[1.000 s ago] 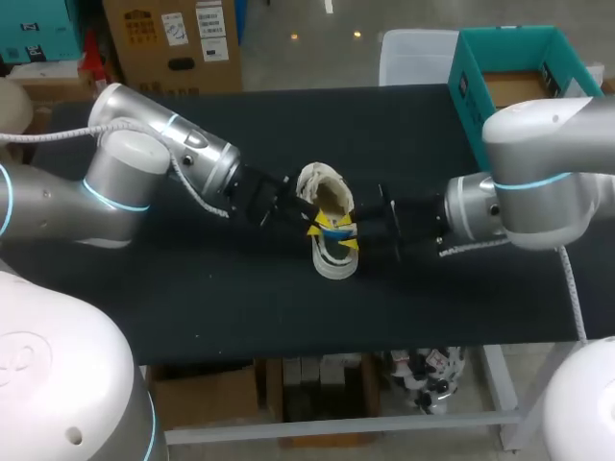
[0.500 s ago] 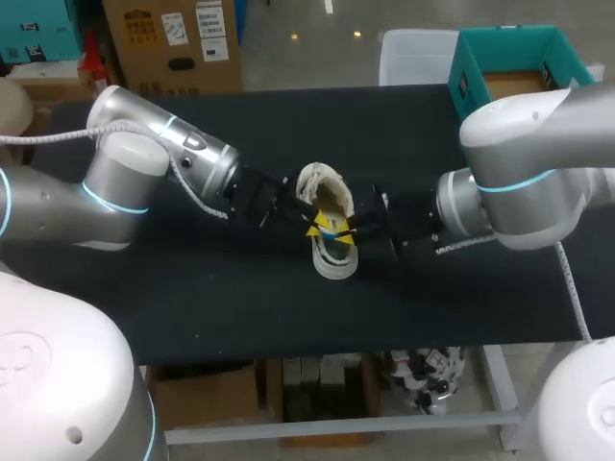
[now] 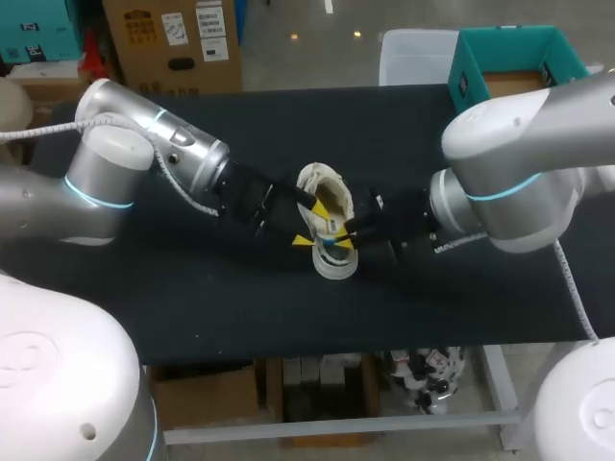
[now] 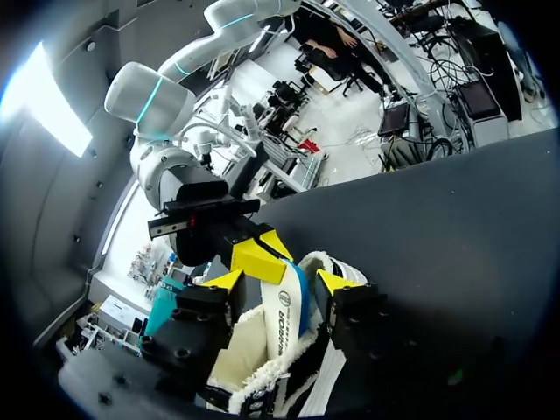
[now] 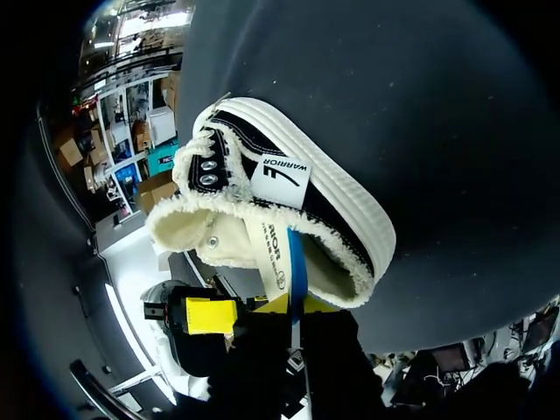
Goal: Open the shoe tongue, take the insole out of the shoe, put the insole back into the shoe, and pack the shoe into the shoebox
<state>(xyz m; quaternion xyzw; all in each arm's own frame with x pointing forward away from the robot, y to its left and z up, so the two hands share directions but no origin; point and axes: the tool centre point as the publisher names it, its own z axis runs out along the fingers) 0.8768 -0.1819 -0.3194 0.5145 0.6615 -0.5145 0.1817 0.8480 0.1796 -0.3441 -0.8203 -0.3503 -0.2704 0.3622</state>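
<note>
The right gripper is closed on the insole, pinching it between both fingers. The left gripper is spread wide, one finger on either side of that insole, holding nothing. The shoe sits mid-table between the arms.

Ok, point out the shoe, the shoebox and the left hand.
shoe (image 3: 334,266): head view, toe end.
shoebox (image 3: 509,50): head view, teal far wall.
left hand (image 4: 278,284): left wrist view, between its yellow tips.

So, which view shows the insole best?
The right wrist view: there the insole shows with one end lifted out of the shoe. The left wrist view shows only part of it. In the head view it is too small to make out well.
</note>
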